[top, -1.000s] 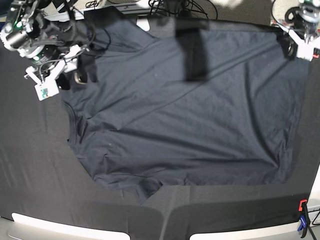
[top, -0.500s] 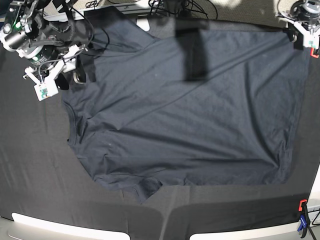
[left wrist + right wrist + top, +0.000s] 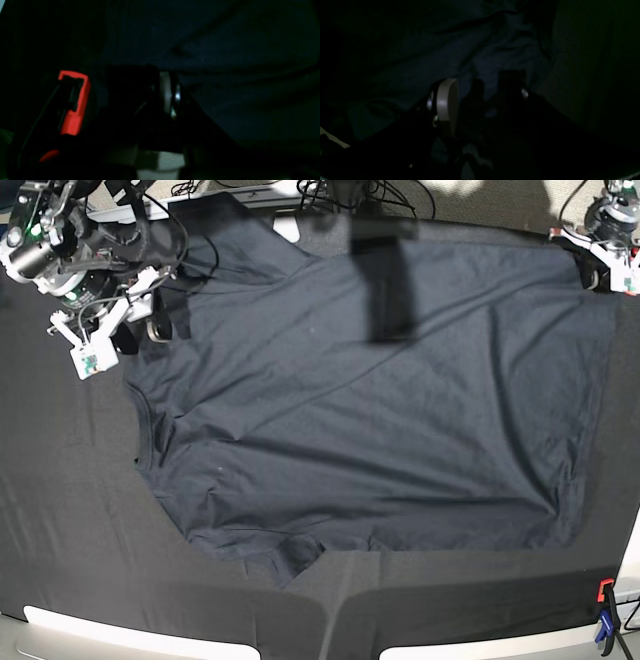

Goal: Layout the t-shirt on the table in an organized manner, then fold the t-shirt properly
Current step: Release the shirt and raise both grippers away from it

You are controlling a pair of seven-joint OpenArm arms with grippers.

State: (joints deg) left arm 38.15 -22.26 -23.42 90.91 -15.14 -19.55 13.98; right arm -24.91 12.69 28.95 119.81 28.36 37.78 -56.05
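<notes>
The dark navy t-shirt [image 3: 370, 420] lies spread flat on the table [image 3: 60, 510], its collar [image 3: 140, 430] to the left and its hem along the right. In the base view my left gripper [image 3: 605, 268] is at the shirt's far right corner. The left wrist view shows that gripper [image 3: 157, 82] shut at the cloth's edge [image 3: 225, 75], too dark to tell if cloth is pinched. My right gripper [image 3: 148, 330] hovers open at the far left, by the shoulder. Seen from the right wrist, it [image 3: 480, 92] has shirt folds [image 3: 470, 57] below the gap.
A red clamp [image 3: 73, 105] sits just beside my left gripper at the table's far right corner. Another orange-and-blue clamp [image 3: 605, 615] grips the near right corner. A dark band of shadow [image 3: 390, 280] crosses the shirt's far middle. Cables [image 3: 340, 192] lie beyond the far edge.
My left gripper has gone from open to shut at the shirt's far right corner, shifting slightly there. The right arm and the shirt have stayed almost still.
</notes>
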